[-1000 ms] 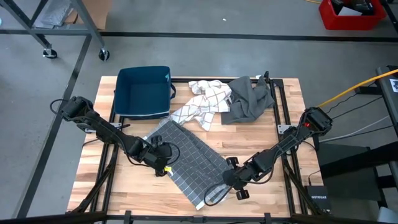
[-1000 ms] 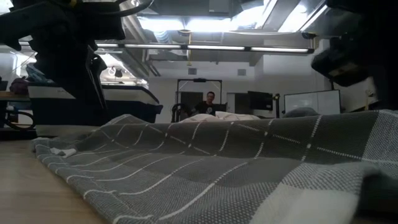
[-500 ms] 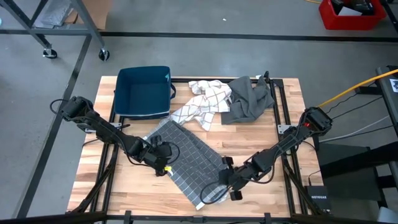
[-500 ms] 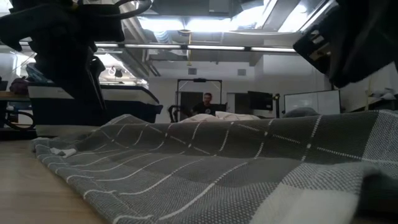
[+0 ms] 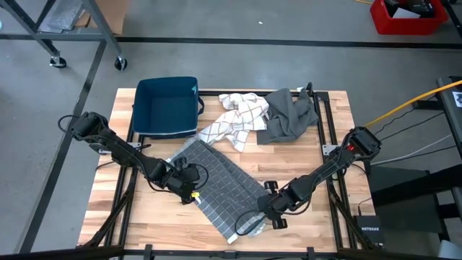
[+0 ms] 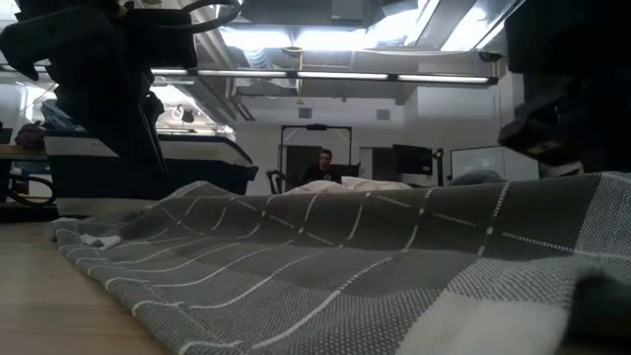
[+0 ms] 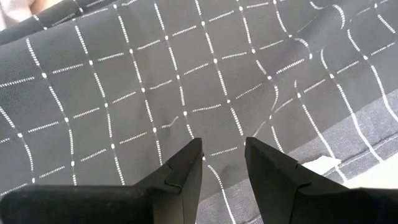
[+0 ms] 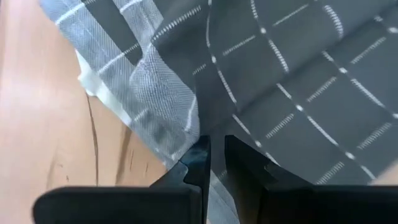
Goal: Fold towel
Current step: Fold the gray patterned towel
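One fold is already made: the grey checked towel [image 5: 220,186] lies doubled over on the desk [image 5: 144,217], my left hand [image 5: 189,183] part-open over one edge, my right hand [image 5: 266,211] nearly closed at the opposite edge, though whether it pinches cloth I cannot tell.

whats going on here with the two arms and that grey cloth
Two robot arms are working on a dark grey checked towel lying doubled over on the wooden table. The left gripper sits open at the towel's left edge; the right gripper is nearly shut at its lower right edge. The towel is already folded once.
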{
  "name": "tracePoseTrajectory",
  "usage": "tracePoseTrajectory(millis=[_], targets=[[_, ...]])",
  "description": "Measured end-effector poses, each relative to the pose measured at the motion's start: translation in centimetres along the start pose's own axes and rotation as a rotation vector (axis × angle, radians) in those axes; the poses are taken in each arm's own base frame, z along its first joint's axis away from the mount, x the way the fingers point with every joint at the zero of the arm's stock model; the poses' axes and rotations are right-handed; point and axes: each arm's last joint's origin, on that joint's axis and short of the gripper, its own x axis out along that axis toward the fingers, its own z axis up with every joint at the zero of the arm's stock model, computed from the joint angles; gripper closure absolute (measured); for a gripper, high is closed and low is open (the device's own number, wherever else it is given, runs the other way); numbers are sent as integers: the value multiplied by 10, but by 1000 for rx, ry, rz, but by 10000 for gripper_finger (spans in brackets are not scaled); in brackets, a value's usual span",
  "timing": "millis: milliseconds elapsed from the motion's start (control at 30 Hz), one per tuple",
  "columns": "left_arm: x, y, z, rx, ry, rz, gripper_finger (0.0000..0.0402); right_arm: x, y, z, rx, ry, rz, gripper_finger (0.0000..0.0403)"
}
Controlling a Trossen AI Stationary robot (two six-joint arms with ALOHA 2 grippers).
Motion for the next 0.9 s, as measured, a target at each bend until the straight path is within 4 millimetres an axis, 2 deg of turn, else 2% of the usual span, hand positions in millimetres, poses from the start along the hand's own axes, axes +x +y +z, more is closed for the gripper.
tracePoseTrajectory(millis=[433,900], targets=[[0,0,0,6,-2,2,286,1,5,9,28,-91,58,349],[0,0,0,27,-2,2,286,-17,18,36,32,-177,102,349]])
